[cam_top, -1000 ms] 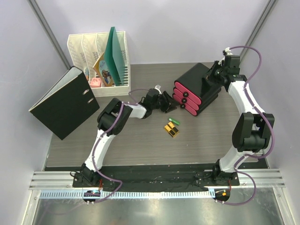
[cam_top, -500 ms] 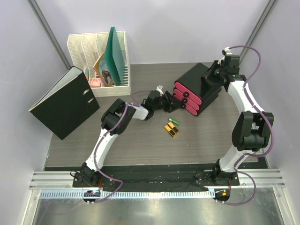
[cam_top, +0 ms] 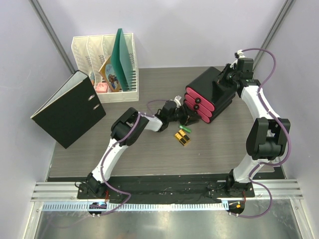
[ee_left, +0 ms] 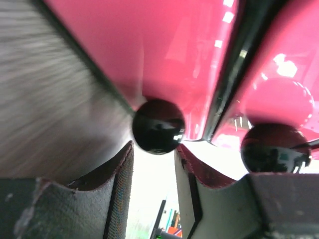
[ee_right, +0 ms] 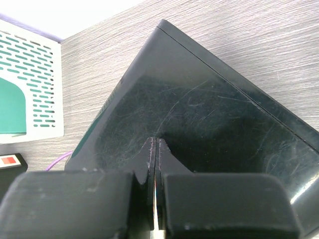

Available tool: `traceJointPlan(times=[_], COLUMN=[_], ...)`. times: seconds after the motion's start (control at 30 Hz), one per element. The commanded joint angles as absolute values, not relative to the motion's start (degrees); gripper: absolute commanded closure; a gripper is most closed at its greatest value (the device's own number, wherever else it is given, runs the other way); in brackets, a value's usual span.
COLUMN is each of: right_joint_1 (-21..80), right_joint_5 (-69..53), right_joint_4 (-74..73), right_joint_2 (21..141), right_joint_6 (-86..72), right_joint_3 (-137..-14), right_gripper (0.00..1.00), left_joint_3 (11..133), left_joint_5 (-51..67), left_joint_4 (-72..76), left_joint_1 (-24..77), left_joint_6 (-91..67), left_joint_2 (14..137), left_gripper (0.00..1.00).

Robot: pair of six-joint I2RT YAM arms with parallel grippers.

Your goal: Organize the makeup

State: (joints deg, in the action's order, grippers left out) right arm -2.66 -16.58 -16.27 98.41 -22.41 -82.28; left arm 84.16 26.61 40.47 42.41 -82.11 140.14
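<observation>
1. Two pieces of makeup are in view. The gold-and-black cases (cam_top: 183,138) form a small flat cluster with gold faces and black edging, lying at a slant. The small green tube (cam_top: 185,129) is slim and bright green and lies on its side.
2. Both rest on the grey wood-grain bench (cam_top: 149,154) near its middle, a little toward the right edge. The tube lies just beside the cases on their far side; whether the two touch cannot be told.
3. The left pincer (cam_top: 183,116) is near the tube on its far side, apart from both pieces. It sits at the front of the black box with pink drawers (cam_top: 212,87), which stands toward the far right corner.
4. In the left wrist view its fingers (ee_left: 119,172) stand narrowly apart, with a round black knob (ee_left: 158,125) of a pink drawer at their tips. Whether they pinch it cannot be told.
5. The right pincer (ee_right: 155,144) is closed tight with nothing between its jaws. Its tips are against the box's black top, well apart from the makeup.
6. A white file rack (cam_top: 104,64) stands at the far left corner, and a black binder (cam_top: 67,109) lies by the left edge.
</observation>
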Motion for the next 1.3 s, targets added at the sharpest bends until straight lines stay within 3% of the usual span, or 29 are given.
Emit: traceJointPlan(times=[0.0, 0.07, 0.67, 0.83, 1.0, 1.27], right_joint_1=[-2.0, -2.0, -1.7, -1.7, -1.6, -1.6], right_joint_5=[-14.7, -14.6, -14.9, -14.9, -15.1, -15.0], right_joint_4=[-27.2, -27.2, -27.1, -27.2, -27.1, -27.1], right_joint_2=[102.2, 102.1, 102.7, 102.8, 102.8, 102.6], right_joint_6=[-19.9, -20.0, -19.8, -19.7, -19.8, -19.6], right_joint_3=[-78.8, -78.7, -77.7, -77.6, -77.8, -77.3], right_gripper=[0.99, 0.99, 0.99, 0.99, 0.99, 0.99], left_joint_3=[83.7, 83.0, 81.7, 83.6, 82.8, 73.5], left_joint_5=[25.9, 25.5, 20.4, 21.4, 22.2, 23.9], left_joint_4=[42.9, 43.6, 55.0, 54.6, 54.8, 57.7], left_joint_1=[41.0, 40.3, 39.1, 39.4, 39.3, 38.1], left_joint_6=[-81.6, -81.7, -89.7, -89.4, -88.2, -86.1], left_joint_2=[140.2, 139.9, 143.6, 144.3, 143.4, 137.8], left_gripper=[0.58, 0.53, 0.55, 0.68, 1.00, 1.00])
